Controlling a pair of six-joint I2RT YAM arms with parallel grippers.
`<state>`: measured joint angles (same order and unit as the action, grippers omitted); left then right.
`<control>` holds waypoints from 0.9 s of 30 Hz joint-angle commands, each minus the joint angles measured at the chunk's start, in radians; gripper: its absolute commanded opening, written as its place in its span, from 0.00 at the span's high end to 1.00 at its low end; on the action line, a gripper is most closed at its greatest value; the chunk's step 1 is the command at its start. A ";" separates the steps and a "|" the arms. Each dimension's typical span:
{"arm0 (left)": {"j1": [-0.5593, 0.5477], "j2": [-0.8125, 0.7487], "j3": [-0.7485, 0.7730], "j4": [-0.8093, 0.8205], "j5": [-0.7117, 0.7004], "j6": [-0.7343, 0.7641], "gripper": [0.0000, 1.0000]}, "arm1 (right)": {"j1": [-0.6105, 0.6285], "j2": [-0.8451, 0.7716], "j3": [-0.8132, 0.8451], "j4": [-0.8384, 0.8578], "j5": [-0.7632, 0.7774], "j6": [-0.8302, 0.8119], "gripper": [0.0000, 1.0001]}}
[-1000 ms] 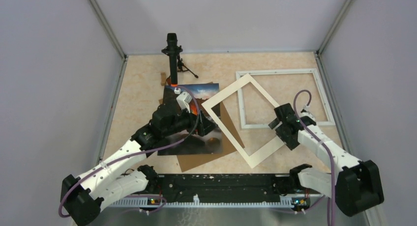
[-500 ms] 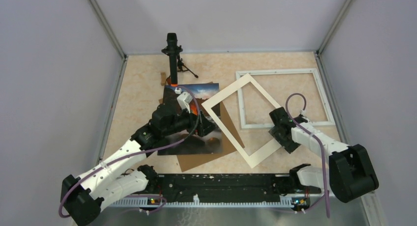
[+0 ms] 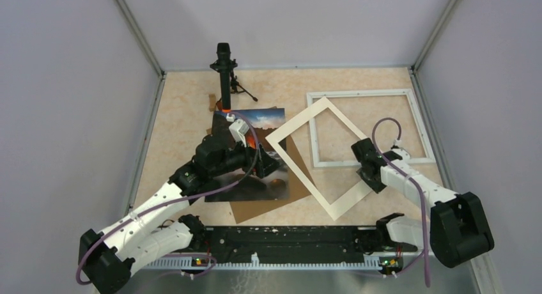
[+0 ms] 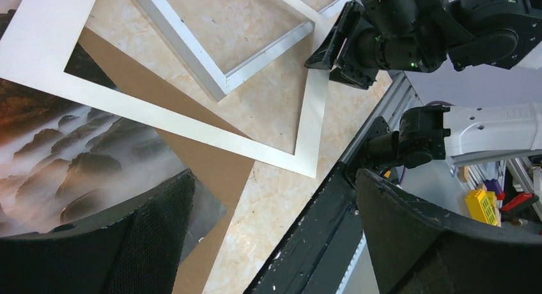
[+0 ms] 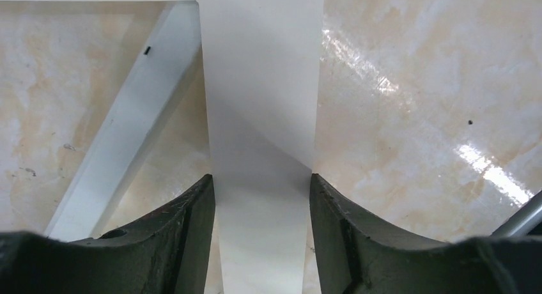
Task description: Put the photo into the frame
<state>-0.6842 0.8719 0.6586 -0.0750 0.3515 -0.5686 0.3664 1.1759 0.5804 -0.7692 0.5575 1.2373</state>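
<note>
While left hand (image 4: 275, 185) gapes wide over one photo (image 4: 57, 153), right hand (image 5: 262, 192) pinches tilted frame (image 5: 262, 83); second frame (image 5: 131, 128) touching.

The photo (image 3: 268, 120) — a dark, misty rocky seascape with an orange glow and blue sky — lies flat and face up left of centre, its right edge under a tilted white mat (image 3: 297, 119). The frame (image 3: 358, 92), white and narrow-railed, lies flat at the table's far right — its left part overlapped by the mat.

Bright, even light with soft shadows. In the right wrist view, glare streaks the tabletop (image 5: 415, 83) beside the dark, slightly blurred fingers (image 5: 185, 236).
</note>
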 commanded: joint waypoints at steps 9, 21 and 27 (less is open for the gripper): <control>-0.004 -0.058 0.015 0.064 0.011 0.046 0.02 | -0.063 -0.091 0.246 0.023 0.176 -0.384 0.54; -0.038 -0.100 0.011 0.062 -0.021 0.056 0.02 | -0.324 0.223 0.554 0.129 -0.031 -1.173 0.62; -0.071 -0.056 0.045 0.040 -0.021 0.063 0.02 | -0.363 0.567 0.866 0.123 0.036 -1.389 0.43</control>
<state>-0.7380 0.7910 0.6586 -0.0593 0.3355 -0.5240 0.0128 1.5700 1.2556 -0.6846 0.5304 0.0784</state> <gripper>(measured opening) 0.983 0.496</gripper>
